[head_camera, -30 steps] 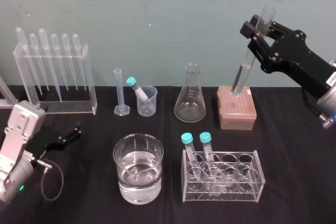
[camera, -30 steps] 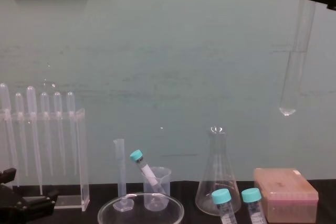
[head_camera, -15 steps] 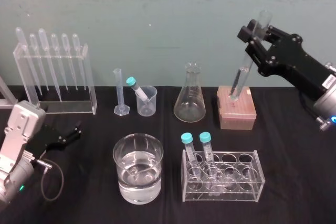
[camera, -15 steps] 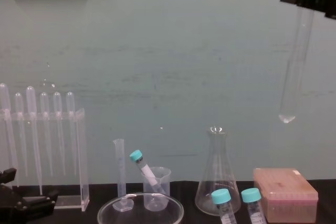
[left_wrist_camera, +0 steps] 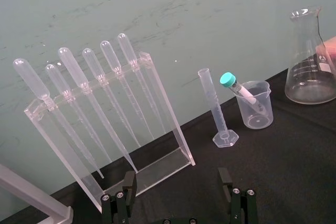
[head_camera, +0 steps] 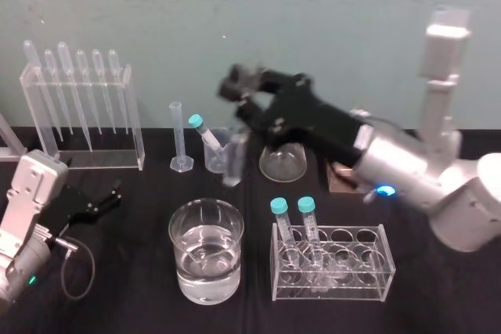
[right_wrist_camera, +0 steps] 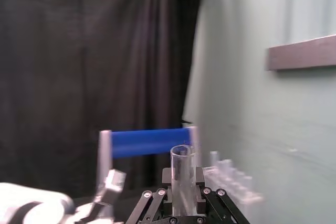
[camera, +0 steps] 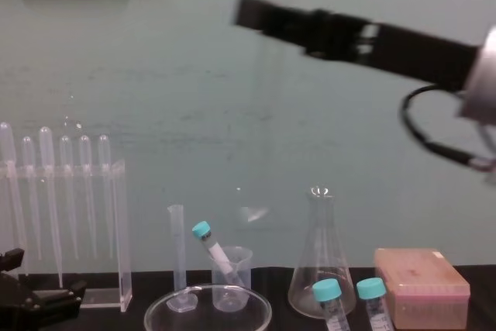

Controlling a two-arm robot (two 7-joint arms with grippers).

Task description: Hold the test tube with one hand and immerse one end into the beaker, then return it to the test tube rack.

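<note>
the right gripper [head_camera: 246, 101] reaches over the middle of the surface [head_camera: 133, 303], its fingers clenched on the upper part of the test tube [head_camera: 233, 160]; in the right wrist view the tube's open mouth stands up between them. gripping high leaves the long lower part free to go down into a vessel, and the tube hangs close to upright, which suits a straight dip. in the chest view its rounded lower end hangs above the small plastic cup and a little to that cup's right, apart from the rim, so i judge the dip is not yet made. the beaker is free: a teal-capped tube [head_camera: 205, 134] leans in the small cup behind it, so the opening is clear, but the descent calls for care. the graduated cylinder [head_camera: 178, 140] stands just beside the small cup on its left and the conical flask [head_camera: 283, 160] on its right, under the arm; either could be knocked. the pink box sits right of the flask. nearer the robot are the large glass beaker [head_camera: 178, 244] of water and a clear rack [head_camera: 382, 260] with two capped tubes; the pipette stand [head_camera: 135, 127] is at the far left. the left gripper [head_camera: 109, 197] rests low at the left, fingers spread apart and holding nothing.
</note>
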